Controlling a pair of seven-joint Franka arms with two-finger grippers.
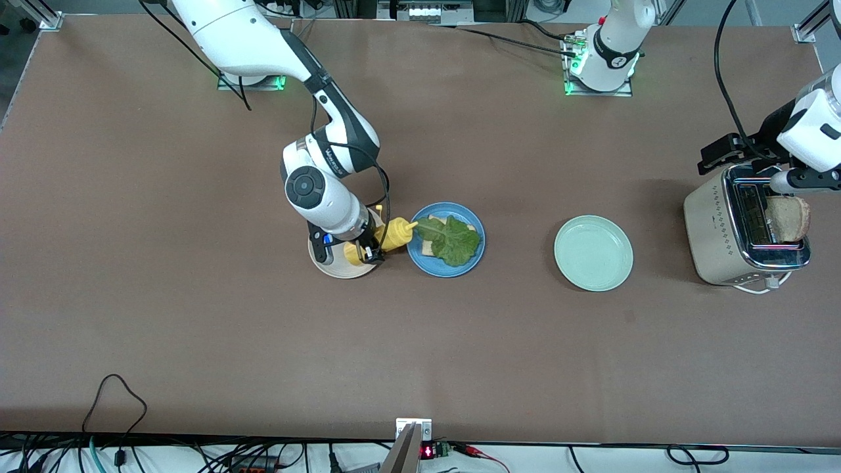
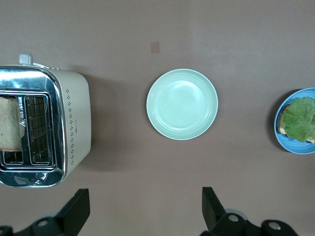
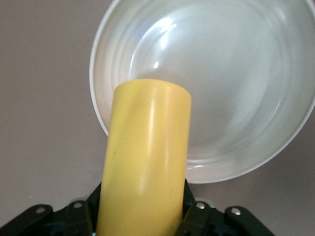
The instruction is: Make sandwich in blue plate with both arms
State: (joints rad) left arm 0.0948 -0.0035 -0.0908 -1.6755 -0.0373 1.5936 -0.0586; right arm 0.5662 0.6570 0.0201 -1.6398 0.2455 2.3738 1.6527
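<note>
The blue plate (image 1: 420, 259) holds a bread slice (image 1: 430, 248) with a crinkled green lettuce leaf (image 1: 454, 241) on it. The plate (image 2: 284, 142) and leaf (image 2: 299, 119) also show in the left wrist view. My right gripper (image 1: 368, 249) is shut on a yellow squeeze bottle (image 1: 392, 235), tilted over the cream-white plate (image 1: 332, 266) with its nozzle at the blue plate's rim. In the right wrist view the bottle (image 3: 145, 157) fills my right gripper (image 3: 142, 214). My left gripper (image 1: 719, 156) is open and empty, high in the air beside the toaster; its fingers (image 2: 78, 211) stand wide apart.
A toaster (image 1: 713, 233) stands at the left arm's end of the table with a bread slice (image 1: 788, 219) sticking out of one slot. A pale mint-green plate (image 1: 593, 253) lies bare between the toaster and the blue plate. Cables hang along the edge nearest the front camera.
</note>
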